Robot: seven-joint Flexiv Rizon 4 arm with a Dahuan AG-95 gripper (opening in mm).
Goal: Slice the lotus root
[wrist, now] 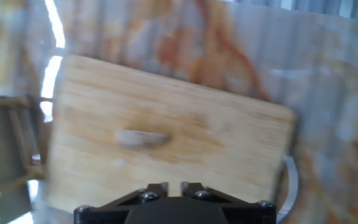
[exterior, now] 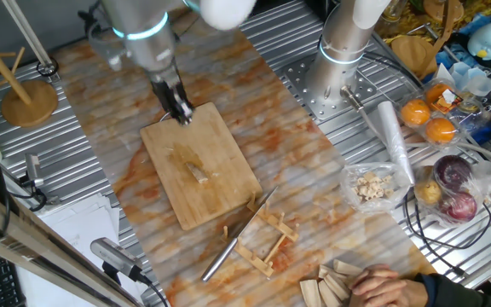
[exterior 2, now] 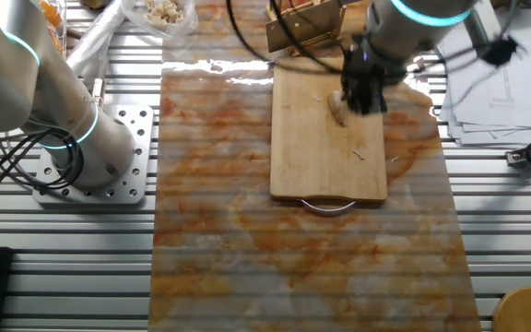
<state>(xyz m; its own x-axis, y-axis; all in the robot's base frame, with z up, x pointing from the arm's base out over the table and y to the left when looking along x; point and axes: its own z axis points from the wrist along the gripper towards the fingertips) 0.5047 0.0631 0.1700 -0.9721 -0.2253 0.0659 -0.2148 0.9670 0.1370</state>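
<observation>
Tool (exterior: 180,111) hangs above the far end of the wooden board (exterior: 228,183) with fingers slightly apart, holding nothing. Lotus root (exterior: 197,173) lies mid-board, unsliced. Knife (exterior: 235,237) rests on its wooden rack (exterior: 267,243) beside the board; fetching it means opening wide and gripping the handle squarely.

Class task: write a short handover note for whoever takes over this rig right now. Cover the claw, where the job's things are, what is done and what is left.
Claw: holds nothing and hangs above the far end of the cutting board; the hand view shows its fingertips close together, but slightly apart.
Lotus root: one whole pale piece lying near the middle of the board.
Knife: resting on the wooden rack beside the board, not picked up.
Done: root placed on the board.
Left: fetch the knife, then slice the root; no cuts are visible yet.
</observation>
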